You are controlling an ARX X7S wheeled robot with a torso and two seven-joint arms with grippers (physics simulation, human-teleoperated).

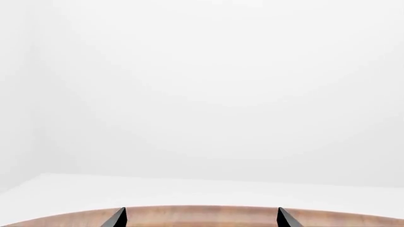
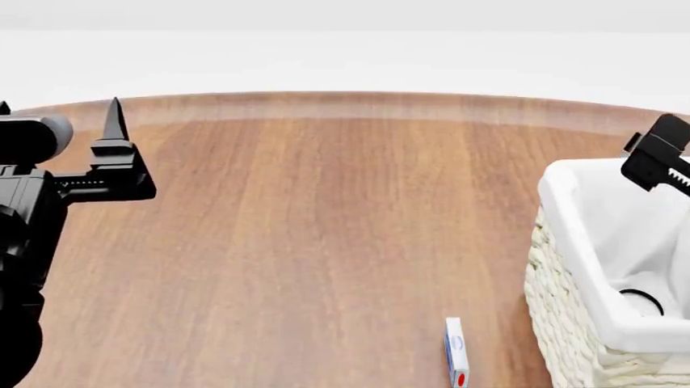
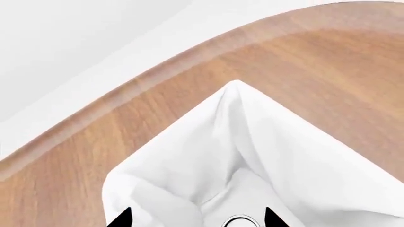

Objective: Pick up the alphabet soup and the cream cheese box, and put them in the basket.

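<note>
Brown wooden desk carries a cream woven wicker basket with white lining; thin white-blue cream cheese box stands beside it. Left claw hangs spread, empty. Right claw over the basket, spread, empty.

Head high—right wrist above basket.

table: broad bare middle | obstacles: basket at right, cream cheese box beside it

The basket and cream cheese box run off the head view's edge; a can inside shows only its rim.
</note>
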